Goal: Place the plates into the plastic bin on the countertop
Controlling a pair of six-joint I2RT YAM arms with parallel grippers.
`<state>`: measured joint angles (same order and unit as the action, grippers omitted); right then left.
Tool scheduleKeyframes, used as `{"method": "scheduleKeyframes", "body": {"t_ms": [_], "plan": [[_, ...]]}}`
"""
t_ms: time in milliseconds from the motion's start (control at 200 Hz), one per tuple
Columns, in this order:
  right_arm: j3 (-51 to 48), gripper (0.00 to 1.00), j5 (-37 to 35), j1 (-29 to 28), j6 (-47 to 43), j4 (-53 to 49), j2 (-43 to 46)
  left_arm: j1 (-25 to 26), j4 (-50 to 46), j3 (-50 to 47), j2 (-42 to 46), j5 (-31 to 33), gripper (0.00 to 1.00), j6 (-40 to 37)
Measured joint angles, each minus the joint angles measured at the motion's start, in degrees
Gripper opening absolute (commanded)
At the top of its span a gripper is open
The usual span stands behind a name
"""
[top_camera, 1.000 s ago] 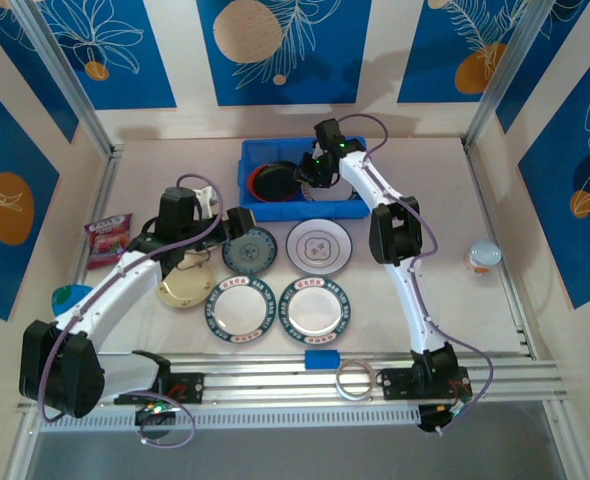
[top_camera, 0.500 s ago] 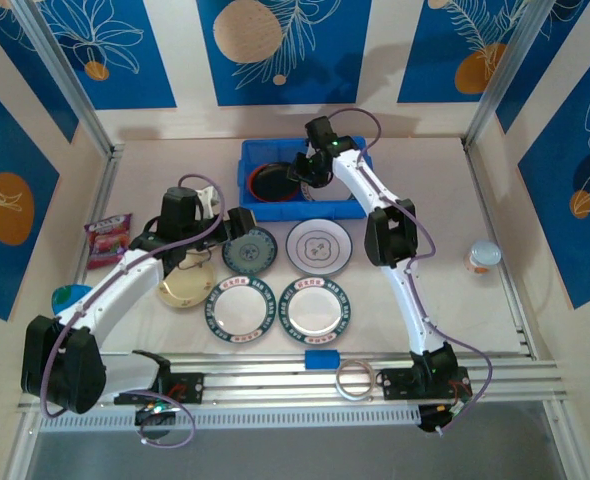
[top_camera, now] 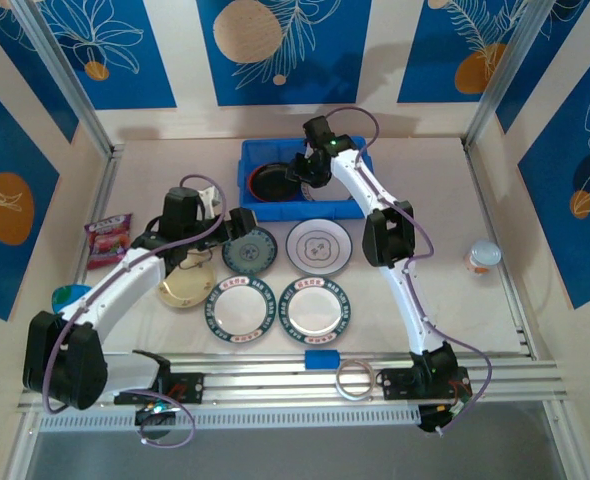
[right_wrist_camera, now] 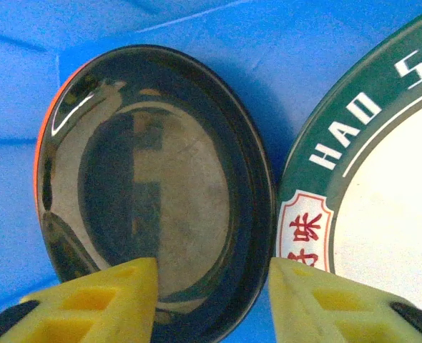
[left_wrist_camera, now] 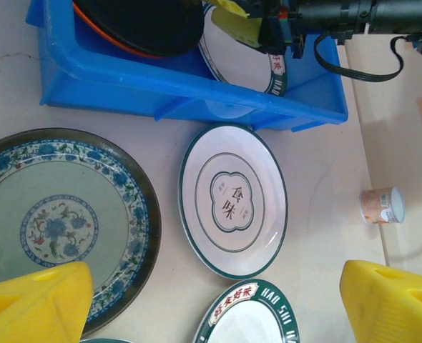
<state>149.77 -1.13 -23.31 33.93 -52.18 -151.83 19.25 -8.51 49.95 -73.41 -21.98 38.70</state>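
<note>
Eight plates are showing. Three are lying in the plastic bin (top_camera: 305,212) at the upper middle of the top view: a black plate (top_camera: 273,182) sitting on an orange plate (right_wrist_camera: 36,153), and to their right a green-rimmed plate (left_wrist_camera: 239,61). Five are resting on the counter (top_camera: 425,170) below the bin. These are a dark teal plate (top_camera: 249,250), a white grey-patterned plate (top_camera: 318,246), two more green-rimmed plates (top_camera: 240,306) (top_camera: 313,308) and a cream plate (top_camera: 180,290) at the left.

One pink snack packet (top_camera: 110,238) is lying at the far left. One small blue block (top_camera: 322,358) and one clear tape ring (top_camera: 353,380) are sitting at the lower edge, and one small cup (top_camera: 484,257) is standing at the right.

The right arm is reaching up to the right of the white plate into the bin. Its tool (right_wrist_camera: 211,286) is hovering above the seam between the black plate and the green-rimmed one, jaws parted and gripping nothing. The left arm is bending in from the lower left, crossing above the cream plate. Its tool (top_camera: 239,224) is hanging over the teal plate's upper edge, jaws spread wide and empty.
</note>
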Motion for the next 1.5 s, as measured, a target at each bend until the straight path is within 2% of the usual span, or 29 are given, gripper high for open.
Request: {"method": "scheduleKeyframes", "body": {"t_ms": [480,675,860,971,1101,1281,1501], "plan": [[0.2,0.45,-1.1,0.0,-1.6,-1.1,0.6,0.0,1.2,0.0,-0.5,0.0,0.89,0.0],[-3.7,0.45,-1.9,0.8,-4.6,-1.0,8.3,0.2,2.9,0.0,-1.5,0.0,0.88,-0.2],[-21.0,0.45,-0.8,1.4,-7.8,4.2,27.9,0.9,3.4,0.4,-4.1,-0.4,0.88,-0.3],[-36.2,0.45,-0.2,1.0,-9.0,9.7,41.4,1.5,3.6,1.4,-5.6,-0.5,0.88,-0.3],[-53.8,0.45,0.3,0.4,-9.4,14.5,52.8,2.6,3.9,2.4,-6.0,-0.5,0.87,-0.7],[-70.6,0.45,0.1,0.3,-7.8,15.1,59.0,3.8,5.0,3.1,-6.0,-0.5,0.87,-1.4],[-74.6,0.46,0.4,0.6,-2.4,11.2,62.3,3.9,3.8,4.9,-6.6,-1.4,0.87,-2.0]]}}
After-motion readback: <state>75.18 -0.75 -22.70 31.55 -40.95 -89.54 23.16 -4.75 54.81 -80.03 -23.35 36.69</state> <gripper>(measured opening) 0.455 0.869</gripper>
